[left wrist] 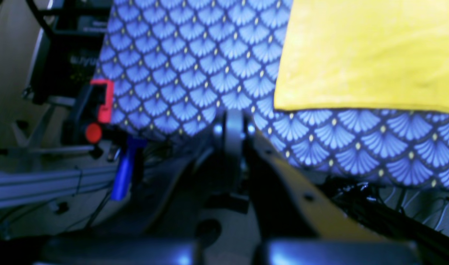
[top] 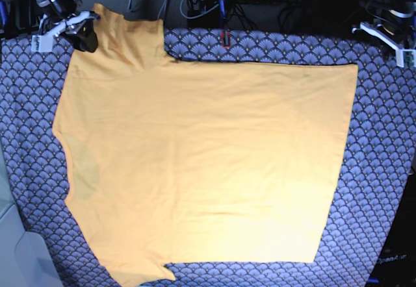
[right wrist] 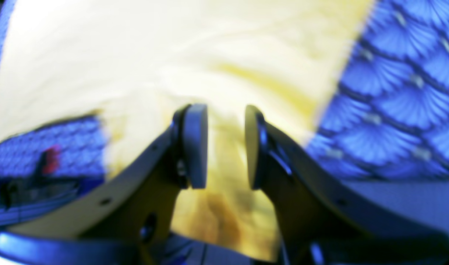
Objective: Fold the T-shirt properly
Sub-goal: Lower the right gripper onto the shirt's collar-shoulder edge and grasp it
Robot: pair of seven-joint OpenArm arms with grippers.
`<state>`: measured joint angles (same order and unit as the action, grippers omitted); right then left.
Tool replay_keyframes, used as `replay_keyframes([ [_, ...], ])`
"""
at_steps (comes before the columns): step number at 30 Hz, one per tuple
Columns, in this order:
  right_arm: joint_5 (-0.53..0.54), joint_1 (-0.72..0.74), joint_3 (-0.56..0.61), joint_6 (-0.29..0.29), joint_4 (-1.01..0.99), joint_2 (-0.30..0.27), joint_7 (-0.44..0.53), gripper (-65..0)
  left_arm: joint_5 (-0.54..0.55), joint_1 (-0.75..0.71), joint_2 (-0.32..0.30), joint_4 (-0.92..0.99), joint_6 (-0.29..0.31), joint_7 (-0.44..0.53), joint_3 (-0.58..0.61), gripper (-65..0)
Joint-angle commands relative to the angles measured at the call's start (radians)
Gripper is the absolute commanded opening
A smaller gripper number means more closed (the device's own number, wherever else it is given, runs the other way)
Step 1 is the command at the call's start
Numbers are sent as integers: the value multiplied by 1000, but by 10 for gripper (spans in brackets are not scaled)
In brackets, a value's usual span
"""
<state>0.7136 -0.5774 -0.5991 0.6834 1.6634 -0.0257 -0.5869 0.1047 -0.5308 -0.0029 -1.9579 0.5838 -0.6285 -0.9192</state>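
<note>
Nearest the base camera, the T-shirt's (top: 201,163) lower sleeve hangs at the front edge of the desk (top: 383,170), which wears a blue fan-patterned cloth. Beyond that sleeve the T-shirt lies flat and spread wide, plain yellow-orange with light wrinkles, hem toward the right side. Farther back, at the T-shirt's far left sleeve, the right tool (top: 83,35) sits over the cloth; its wrist view shows the right tool (right wrist: 221,147) with pads apart and yellow fabric between them, not pinched. Past the T-shirt's far right corner, the left tool (top: 390,30) waits off the fabric; its wrist view shows the left tool (left wrist: 233,129) with pads pressed together, holding nothing.

The step appears to be taking the far sleeve. A good grasp would likely catch only the sleeve's edge, closing fully before lifting, so the body stays flat.
</note>
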Motion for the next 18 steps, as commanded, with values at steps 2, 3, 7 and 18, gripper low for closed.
replay_keyframes([
  [2,21,-5,-20,15,-16,-13,21,-465,5,2,-10,-18,-2,22,-7,-645],
  [3,21,-3,-20,15,-25,-23,21,-465,7,2,-10,-18,-2,22,-7,-645],
  [7,21,-2,-14,15,-70,-30,21,-465,7,2,-10,-18,-2,22,-8,-645],
  [18,19,-2,40,15,-90,-56,3,-466,7,1,-10,-18,-2,22,-10,-645],
])
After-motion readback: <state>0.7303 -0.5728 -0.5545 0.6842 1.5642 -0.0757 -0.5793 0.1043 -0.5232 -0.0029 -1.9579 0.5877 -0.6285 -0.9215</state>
